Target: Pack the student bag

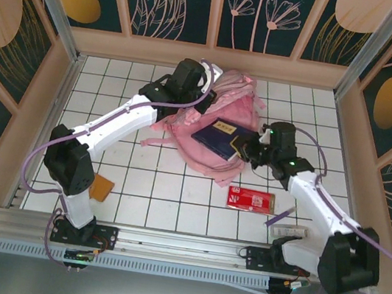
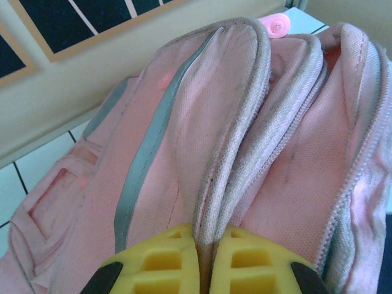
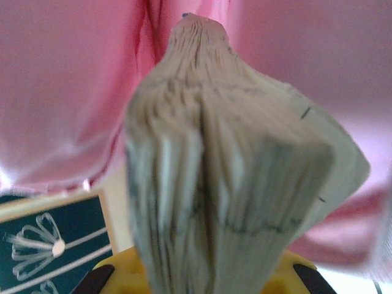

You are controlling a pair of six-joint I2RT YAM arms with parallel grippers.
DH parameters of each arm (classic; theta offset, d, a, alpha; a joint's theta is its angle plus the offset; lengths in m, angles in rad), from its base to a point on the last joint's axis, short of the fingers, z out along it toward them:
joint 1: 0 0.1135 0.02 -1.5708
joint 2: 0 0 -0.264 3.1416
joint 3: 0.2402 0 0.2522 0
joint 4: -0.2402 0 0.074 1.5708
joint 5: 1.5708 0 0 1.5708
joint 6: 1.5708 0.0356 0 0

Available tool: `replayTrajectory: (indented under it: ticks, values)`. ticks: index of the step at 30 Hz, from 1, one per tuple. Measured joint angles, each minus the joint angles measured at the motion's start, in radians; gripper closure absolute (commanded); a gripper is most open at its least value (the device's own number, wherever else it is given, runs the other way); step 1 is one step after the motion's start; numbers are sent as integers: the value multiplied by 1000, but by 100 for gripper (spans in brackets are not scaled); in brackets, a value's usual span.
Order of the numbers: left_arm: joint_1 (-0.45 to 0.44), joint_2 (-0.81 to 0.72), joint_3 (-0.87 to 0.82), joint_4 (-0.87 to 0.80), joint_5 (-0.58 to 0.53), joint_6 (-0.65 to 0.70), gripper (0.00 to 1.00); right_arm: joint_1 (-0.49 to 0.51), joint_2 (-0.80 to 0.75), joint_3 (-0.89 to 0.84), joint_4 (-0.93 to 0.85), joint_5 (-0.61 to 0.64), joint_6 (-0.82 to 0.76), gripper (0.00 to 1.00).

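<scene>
bag: pink backpack point(image 1: 211, 123) lies toward the far side of the tiled table point(image 1: 173, 196), between my two arms, mouth facing the right arm.
left gripper: left gripper point(image 2: 205, 260) is clenched on a fold of the bag's zipper edge — yellow pads point(image 2: 162, 263) are pinched tight with fabric between them. I read this as holding the opening up so it doesn't collapse.
right gripper: right gripper point(image 1: 244, 149) is clamped on a dark blue book point(image 1: 218, 137). In the wrist view the page edges point(image 3: 226, 184) fan out from between the pads, pink fabric on both sides.
book: tilted, far end at or just inside the bag's mouth. I can't tell how deep it sits.
why this hold: one arm anchors soft fabric, the other feeds the stiff item in — otherwise the bag would just slide.
leftovers: red packet point(image 1: 251, 199) is on the tiles near the right arm, a small white thing point(image 1: 289, 230) beside it, a brown piece point(image 1: 101, 189) by the left base, all but the packet well apart from the bag.
stage: my guess — first item mid-insertion, rest not yet packed.
risk: pages splaying may catch on the zipper edge.
</scene>
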Motion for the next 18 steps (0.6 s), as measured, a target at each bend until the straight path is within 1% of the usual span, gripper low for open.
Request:
replayTrajectory:
  ticks: [4, 9, 12, 18]
  values:
    - [0, -13, 0, -2, 28, -44, 100, 7, 179, 5, 258, 129, 72, 100]
    - [0, -31, -4, 2, 85, -119, 100, 41, 423, 48, 545, 241, 158, 100]
    - [1, -31, -4, 2, 110, -155, 100, 79, 536, 96, 661, 288, 183, 100]
    - [5, -31, -4, 3, 117, -168, 100, 129, 685, 193, 776, 333, 173, 100]
